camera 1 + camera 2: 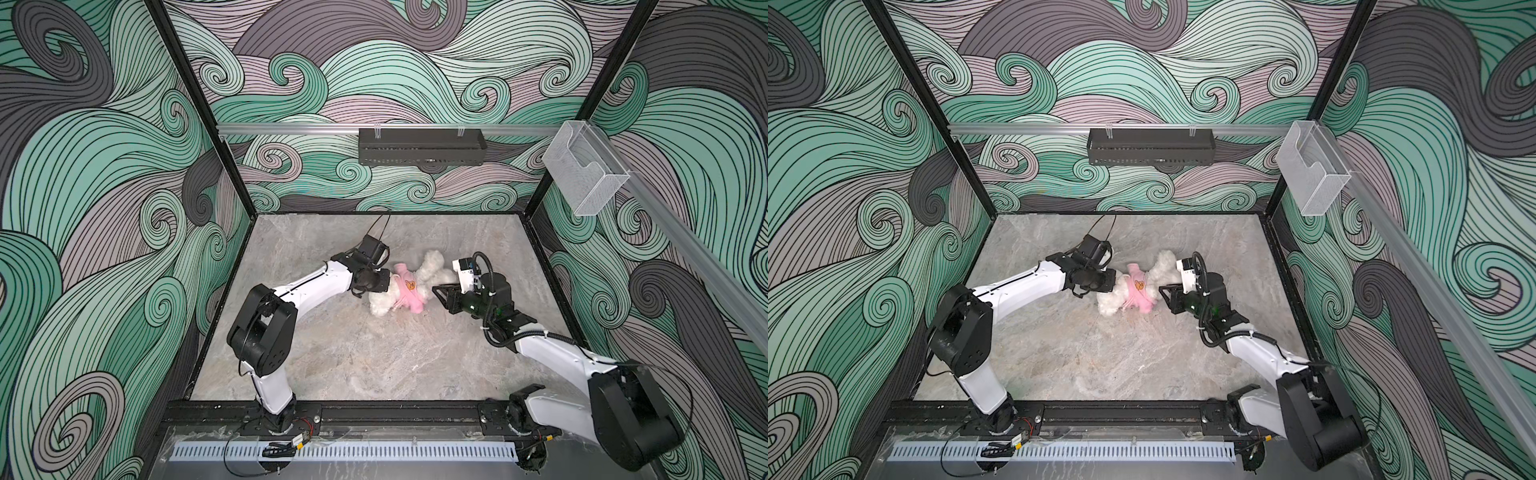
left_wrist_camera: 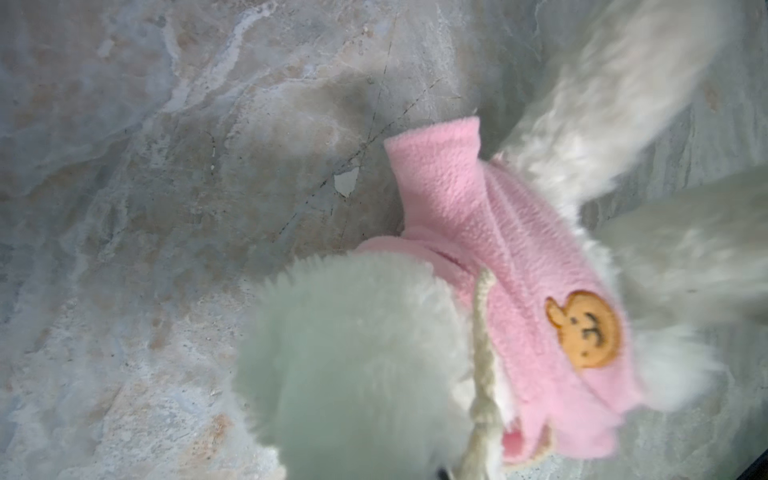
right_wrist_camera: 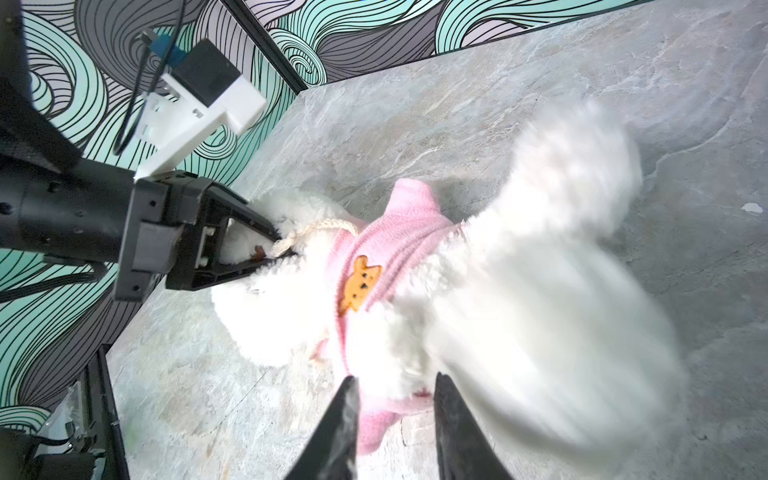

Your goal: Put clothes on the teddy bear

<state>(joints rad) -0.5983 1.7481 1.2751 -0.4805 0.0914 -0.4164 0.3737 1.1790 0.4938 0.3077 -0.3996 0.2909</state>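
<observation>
Risk: left fingers point(image 3: 272, 235) were pinched tight on the teddy bear point(image 1: 432, 268) only at its head by the cream cord point(image 3: 324, 226), so a pull on the pink shirt point(image 1: 405, 293) could slip that hold or drag the soft bear across the desk point(image 1: 353, 353). The right fingers point(image 3: 349, 390) stood partly apart, holding nothing, and might close on fur rather than hem. Bear lay mid-desk at frame centre, head at the left fingers, shirt hem and legs just beside the right ones.
</observation>
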